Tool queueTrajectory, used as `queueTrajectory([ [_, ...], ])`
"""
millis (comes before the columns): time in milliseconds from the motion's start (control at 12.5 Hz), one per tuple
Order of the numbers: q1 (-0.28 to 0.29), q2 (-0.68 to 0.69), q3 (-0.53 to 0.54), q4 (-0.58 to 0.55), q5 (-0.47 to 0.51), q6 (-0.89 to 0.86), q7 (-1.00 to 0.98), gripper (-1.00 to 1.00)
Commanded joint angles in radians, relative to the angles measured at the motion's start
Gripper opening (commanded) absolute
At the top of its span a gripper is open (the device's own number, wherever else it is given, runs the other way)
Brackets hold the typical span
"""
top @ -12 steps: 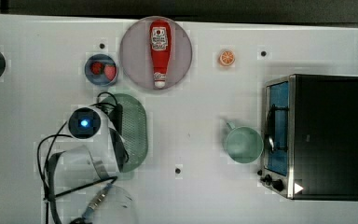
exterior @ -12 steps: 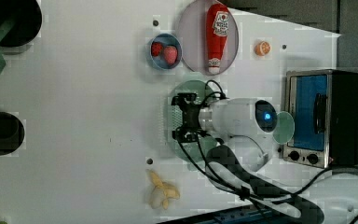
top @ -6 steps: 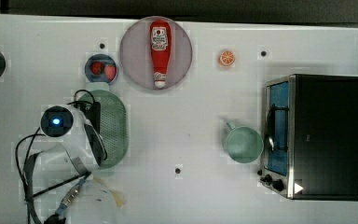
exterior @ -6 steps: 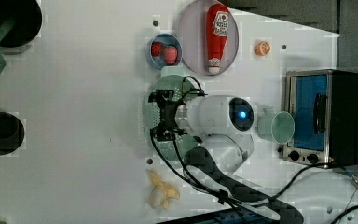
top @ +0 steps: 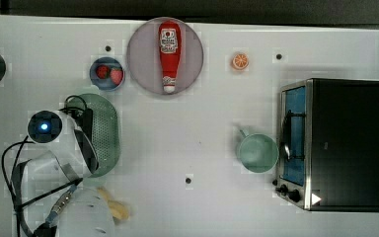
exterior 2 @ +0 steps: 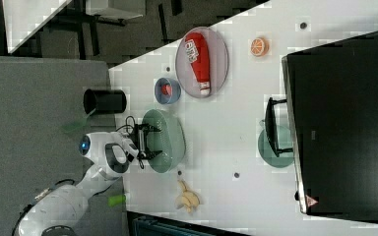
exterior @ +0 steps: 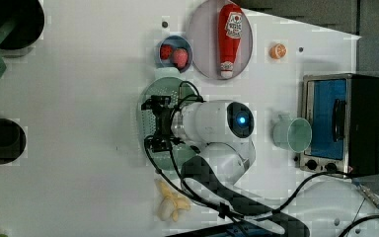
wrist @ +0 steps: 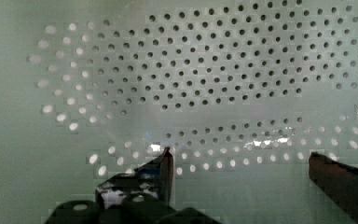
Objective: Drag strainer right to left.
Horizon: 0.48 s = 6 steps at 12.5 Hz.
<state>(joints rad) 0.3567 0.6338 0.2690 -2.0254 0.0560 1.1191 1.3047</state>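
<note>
Your strainer (top: 106,131) lies on the desk (top: 202,128) toward the top view's left, just below the bowl (top: 107,74) of strawberries and above the banana (top: 116,207). Your gripper (wrist: 240,163) is down inside it, fingers (wrist: 165,168) spread apart over the holed floor, pinching nothing. The mug (top: 257,152) sits well apart, beside the oven (top: 333,143).
</note>
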Motion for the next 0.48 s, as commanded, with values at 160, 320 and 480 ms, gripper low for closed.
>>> queueTrajectory([
  [160, 0.054, 0.026, -0.011, 0.081, -0.017, -0.005, 0.144, 1.00],
  [320, 0.072, 0.043, -0.010, 0.108, -0.017, -0.006, 0.158, 1.00],
  [480, 0.088, 0.060, -0.011, 0.130, -0.017, -0.005, 0.158, 1.00],
])
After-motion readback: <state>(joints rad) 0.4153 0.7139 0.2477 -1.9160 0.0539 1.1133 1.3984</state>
